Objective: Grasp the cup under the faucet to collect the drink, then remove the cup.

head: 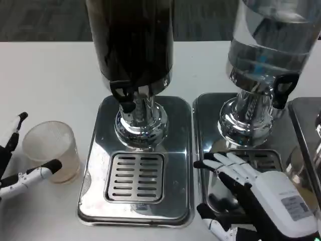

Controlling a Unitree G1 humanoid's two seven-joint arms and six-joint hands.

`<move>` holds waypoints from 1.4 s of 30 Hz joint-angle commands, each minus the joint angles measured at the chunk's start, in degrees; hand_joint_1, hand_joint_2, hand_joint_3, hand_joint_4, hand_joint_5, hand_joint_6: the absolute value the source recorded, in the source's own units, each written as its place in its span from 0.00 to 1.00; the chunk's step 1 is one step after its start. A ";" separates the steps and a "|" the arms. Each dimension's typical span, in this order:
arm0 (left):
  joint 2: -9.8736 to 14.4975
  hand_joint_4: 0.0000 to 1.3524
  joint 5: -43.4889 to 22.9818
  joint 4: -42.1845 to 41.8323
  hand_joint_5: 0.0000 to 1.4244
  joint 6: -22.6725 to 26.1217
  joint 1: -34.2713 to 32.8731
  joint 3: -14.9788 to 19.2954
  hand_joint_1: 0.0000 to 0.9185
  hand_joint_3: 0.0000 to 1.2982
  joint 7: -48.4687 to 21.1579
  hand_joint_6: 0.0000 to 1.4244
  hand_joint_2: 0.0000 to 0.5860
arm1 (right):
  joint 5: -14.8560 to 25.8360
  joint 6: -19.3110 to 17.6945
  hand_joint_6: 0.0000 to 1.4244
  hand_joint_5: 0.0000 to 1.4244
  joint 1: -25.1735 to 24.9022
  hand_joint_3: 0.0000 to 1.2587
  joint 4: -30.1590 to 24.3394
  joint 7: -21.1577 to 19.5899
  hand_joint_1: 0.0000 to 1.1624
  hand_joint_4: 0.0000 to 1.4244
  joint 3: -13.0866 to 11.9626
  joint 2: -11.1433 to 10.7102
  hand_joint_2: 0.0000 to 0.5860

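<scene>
In the head view a dark drink dispenser (133, 45) stands at about twelve o'clock on a polished steel base (98, 150), its black faucet (123, 95) pointing down over a slotted drip grate (134, 176) at the centre; to its right, toward two o'clock, a clear dispenser (273, 40) holding a pale liquid rises on its own chrome pedestal (246, 123), with a black tap (283, 88) on its right side, and a second steel base (200, 125) lies under it, touching or just beside the first; the edge of a third tray (306, 125) shows at three o'clock; everything sits on a white table (45, 80); the cup (52, 150), translucent and frosted, stands upright at nine o'clock on the bare table, its long axis vertical and its mouth facing up, just left of the dark dispenser's base and apart from the faucet and grate; a little pale liquid seems to lie at its bottom, though that is hard to tell; the left hand (15, 160) sits around the cup from the left edge, one finger above at the cup's upper left and one white and black finger (40, 172) against its lower front, fingers spread; whether it actually grips the cup I cannot tell; the right hand (251, 188) lies at five o'clock over the second base, its fingers apart and stretched toward ten o'clock, holding nothing.
</scene>
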 commanded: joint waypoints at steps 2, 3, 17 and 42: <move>1.42 0.00 1.22 1.07 0.05 0.87 -1.62 -1.29 0.16 0.00 0.67 0.09 0.09 | 0.48 -0.36 0.25 0.09 -0.02 0.20 0.03 0.38 0.42 0.11 0.28 -0.07 0.65; 1.42 0.00 1.31 1.33 0.05 0.92 -1.92 -1.52 0.16 0.00 0.76 0.09 0.09 | 0.48 -0.35 0.26 0.09 0.06 0.21 0.00 0.35 0.42 0.11 0.26 -0.07 0.65; 1.24 0.00 4.37 4.42 0.04 -0.24 -5.25 -4.82 0.16 0.00 3.97 0.09 0.09 | 0.47 0.03 0.26 0.09 0.38 0.21 -0.35 0.90 0.41 0.11 0.30 -0.02 0.66; -0.17 0.00 3.83 8.89 0.12 -5.55 -7.40 -6.53 0.26 0.00 5.63 0.14 0.25 | 1.72 0.24 0.26 0.11 0.10 0.21 -0.08 2.48 0.40 0.13 -0.19 -0.15 0.66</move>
